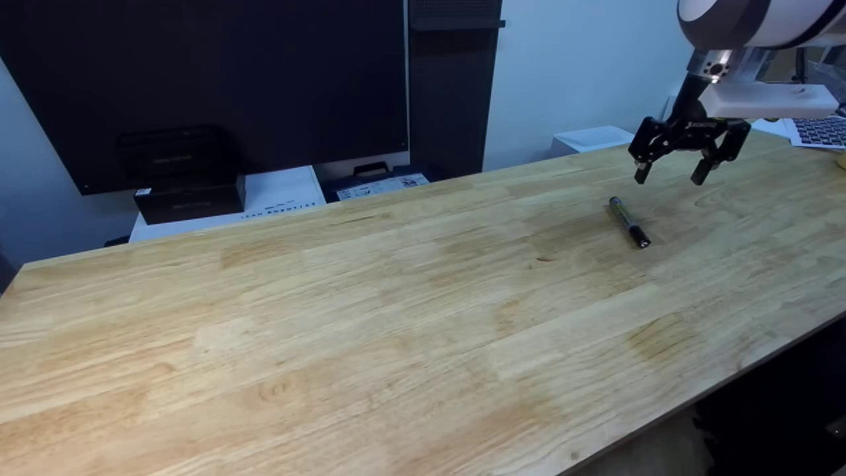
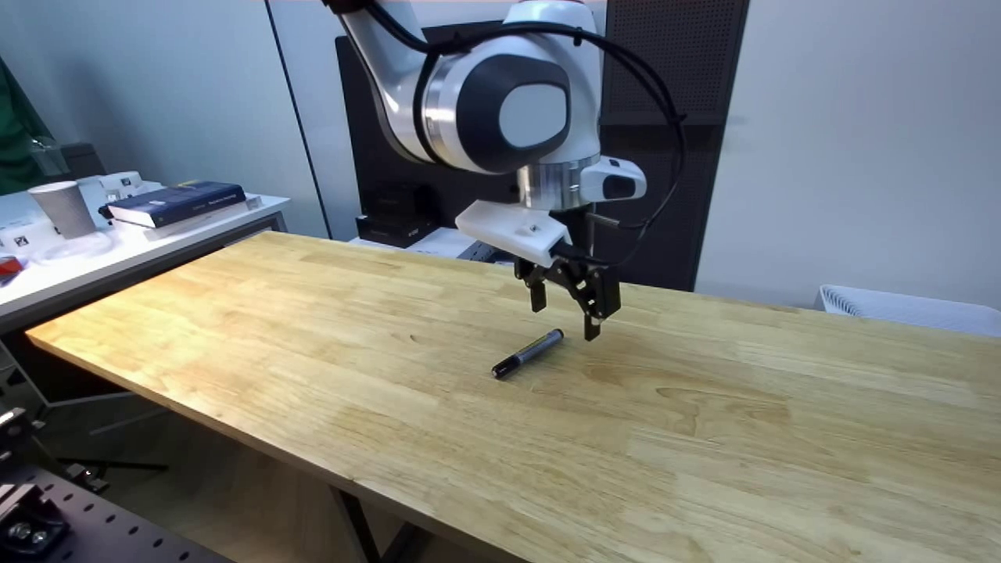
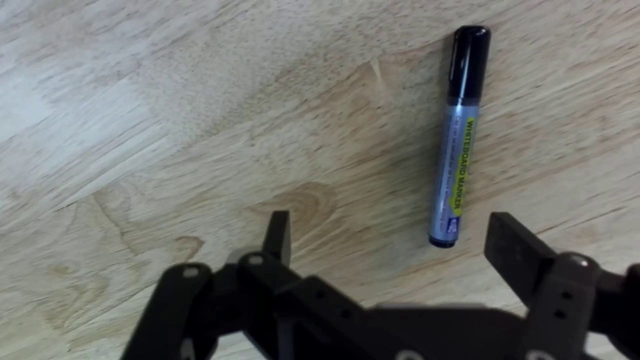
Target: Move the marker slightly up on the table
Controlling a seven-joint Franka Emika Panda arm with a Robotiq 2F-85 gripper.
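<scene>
Exterior view: grey paper cup point(image 2: 69, 213); inside hidden;
Slim grey marker point(image 3: 458, 137): black-capped, yellow-green-labelled;
Black gripper point(image 3: 392, 229): fingers point(image 3: 517, 256) wide apart.

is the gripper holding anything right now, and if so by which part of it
Nothing is held: the gripper is open above the table, and the marker lies on the tabletop, apart from it.

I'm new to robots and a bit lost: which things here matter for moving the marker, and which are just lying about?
For the job: marker, table, open tool.
Just lying about: blue book, grey cup, black box.
</scene>
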